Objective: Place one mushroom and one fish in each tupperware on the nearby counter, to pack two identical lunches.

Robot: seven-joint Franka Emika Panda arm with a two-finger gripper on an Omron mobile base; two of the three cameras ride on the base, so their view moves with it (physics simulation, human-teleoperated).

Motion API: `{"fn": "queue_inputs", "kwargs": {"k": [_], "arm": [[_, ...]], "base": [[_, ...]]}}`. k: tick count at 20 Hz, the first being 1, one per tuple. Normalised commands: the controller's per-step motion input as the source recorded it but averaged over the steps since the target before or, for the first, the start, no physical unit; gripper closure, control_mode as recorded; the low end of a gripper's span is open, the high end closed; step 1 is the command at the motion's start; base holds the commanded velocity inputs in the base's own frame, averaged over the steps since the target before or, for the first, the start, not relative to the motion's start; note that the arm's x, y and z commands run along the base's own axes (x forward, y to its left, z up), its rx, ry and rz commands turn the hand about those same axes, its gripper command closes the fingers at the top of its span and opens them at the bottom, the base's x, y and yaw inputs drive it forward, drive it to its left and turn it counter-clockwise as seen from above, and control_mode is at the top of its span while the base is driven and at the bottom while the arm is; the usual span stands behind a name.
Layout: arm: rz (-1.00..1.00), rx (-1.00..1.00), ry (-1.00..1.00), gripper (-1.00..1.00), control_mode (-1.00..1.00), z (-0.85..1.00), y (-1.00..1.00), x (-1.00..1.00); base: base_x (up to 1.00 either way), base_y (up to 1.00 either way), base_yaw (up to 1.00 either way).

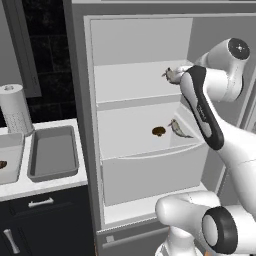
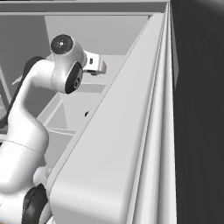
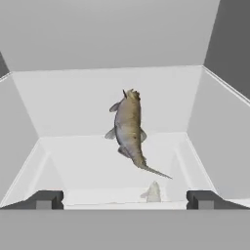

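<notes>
My gripper (image 3: 125, 200) is open inside the fridge, its two fingertips (image 3: 46, 199) wide apart and short of a grey-olive fish (image 3: 129, 129) lying on the white upper shelf. From the left base view that fish (image 1: 172, 75) sits at the shelf's right end, partly behind my arm. On the lower shelf lie a brown mushroom (image 1: 159, 131) and a second fish (image 1: 179, 129). Two grey tupperware stand on the white counter (image 1: 45, 186) to the left: one (image 1: 54, 152) holds nothing, and the other (image 1: 11, 150) at the frame edge holds a brown mushroom (image 1: 2, 164).
A paper towel roll (image 1: 15, 110) stands behind the tupperware. The fridge's side walls and shelf lips box the hand in. The open fridge door (image 2: 131, 144) takes up most of the right base view.
</notes>
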Motion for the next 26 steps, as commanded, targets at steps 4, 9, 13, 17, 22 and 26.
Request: {"fn": "queue_inputs", "kwargs": {"k": [4,9,13,17,22,26], "arm": [[0.10,0.00,0.00,-1.00,-1.00,-0.15,0.00,0.59],[0.04,0.00,0.02,-1.00,-1.00,-0.03,0.00,0.59],[0.02,0.00,0.08,-1.00,-1.00,0.00,0.00,0.59],[0.04,0.00,0.10,-1.00,-1.00,-0.11,0.00,0.53],[0.04,0.00,0.08,-1.00,-1.00,-0.27,0.00,0.36],[0.02,-0.01,0.02,-1.00,-1.00,-0.39,0.00,0.30]], "base": [[0.00,0.00,0.00],[0.00,0.00,0.00],[0.00,0.00,0.00],[0.00,0.00,0.00],[0.00,0.00,0.00],[0.00,0.00,0.00]]}}
